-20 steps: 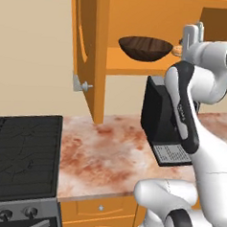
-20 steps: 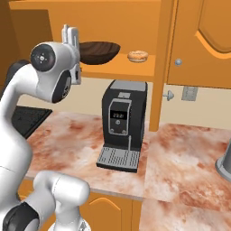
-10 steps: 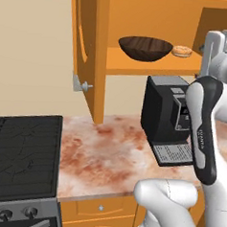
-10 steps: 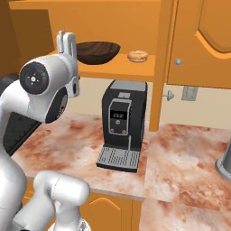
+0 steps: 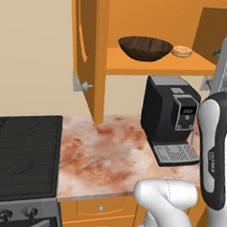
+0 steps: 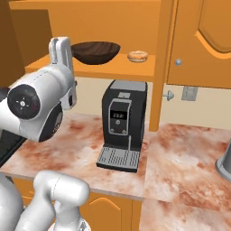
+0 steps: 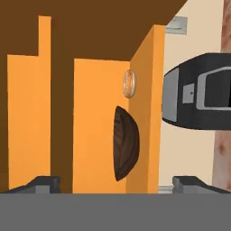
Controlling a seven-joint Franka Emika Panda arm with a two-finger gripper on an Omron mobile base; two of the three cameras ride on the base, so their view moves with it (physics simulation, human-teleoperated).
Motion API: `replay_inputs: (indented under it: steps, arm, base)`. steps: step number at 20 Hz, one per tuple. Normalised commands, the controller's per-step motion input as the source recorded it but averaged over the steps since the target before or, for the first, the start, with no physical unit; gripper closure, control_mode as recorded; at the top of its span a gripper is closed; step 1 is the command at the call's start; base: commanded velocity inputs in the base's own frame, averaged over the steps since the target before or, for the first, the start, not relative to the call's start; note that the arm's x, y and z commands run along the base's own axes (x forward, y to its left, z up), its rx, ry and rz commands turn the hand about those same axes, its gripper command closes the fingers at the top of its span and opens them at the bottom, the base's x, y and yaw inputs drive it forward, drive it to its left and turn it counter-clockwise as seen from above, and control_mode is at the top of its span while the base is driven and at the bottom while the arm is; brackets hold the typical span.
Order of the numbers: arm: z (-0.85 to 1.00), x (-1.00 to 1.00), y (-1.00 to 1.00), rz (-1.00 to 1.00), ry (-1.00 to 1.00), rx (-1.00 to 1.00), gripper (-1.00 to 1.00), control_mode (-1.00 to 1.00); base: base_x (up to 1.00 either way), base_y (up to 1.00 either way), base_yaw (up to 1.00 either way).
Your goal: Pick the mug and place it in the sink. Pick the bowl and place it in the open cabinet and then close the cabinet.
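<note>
The bowl point(image 5: 145, 47) sits on the shelf of the open cabinet point(image 5: 152, 65), near its front edge beside 1 pastry point(image 5: 181, 51), looking stiff, light and graspable by its rim, while the tool point(image 7: 115, 182) stands released before it, holding nothing.

One bowl point(image 5: 145, 48) and one pastry point(image 5: 181, 51) sit on the shelf of one open cabinet point(image 5: 152, 67). One coffee machine point(image 5: 170, 118) stands on the bench point(image 5: 107, 158). One stove point(image 5: 21, 162), two wall outlets point(image 6: 189, 93), one grey pot point(image 6: 224, 163).
</note>
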Motion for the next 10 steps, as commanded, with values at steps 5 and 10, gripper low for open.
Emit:
replay_inputs:
  steps: [5,10]
  arm:
    - [0.0,-0.42,-0.4,0.0,0.0,0.04,-1.0,-1.0]
    - [0.21,-0.75,-0.45,-0.03,-0.02,0.06,-1.0,-1.0]
  base:
    - [0.0,0.0,0.0]
    - [0.0,0.0,0.0]
